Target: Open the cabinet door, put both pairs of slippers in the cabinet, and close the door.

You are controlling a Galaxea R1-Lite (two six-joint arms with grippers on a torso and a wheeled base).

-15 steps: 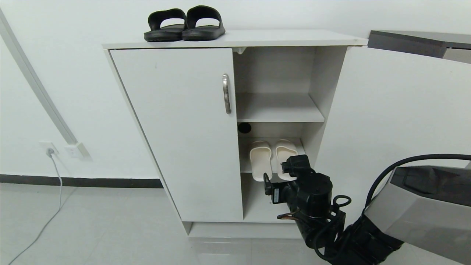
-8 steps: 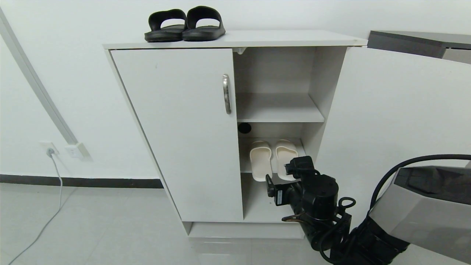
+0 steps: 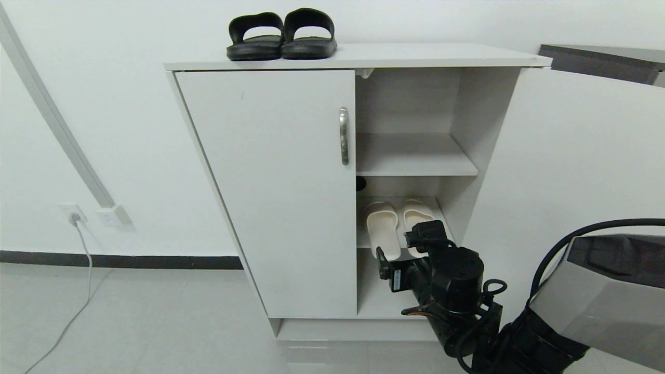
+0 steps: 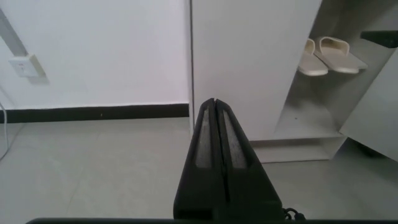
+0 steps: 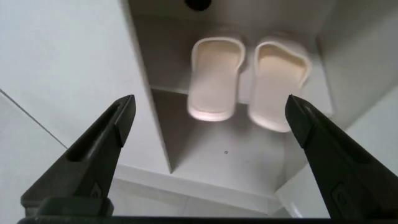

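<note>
Cabinet top (image 3: pixel 431 51) with black slippers (image 3: pixel 282 35)

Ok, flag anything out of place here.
The black slippers sit on top of the cabinet, not inside. The white slippers on the second shelf overhang its front edge. The right door stands open.

Home-like entryway: a white shoe cabinet (image 3: pixel 280 197) is standing against a plain wall (image 3: pixel 104 78), with sockets (image 3: pixel 110 216) sitting above a tiled floor (image 3: pixel 130 322).
</note>
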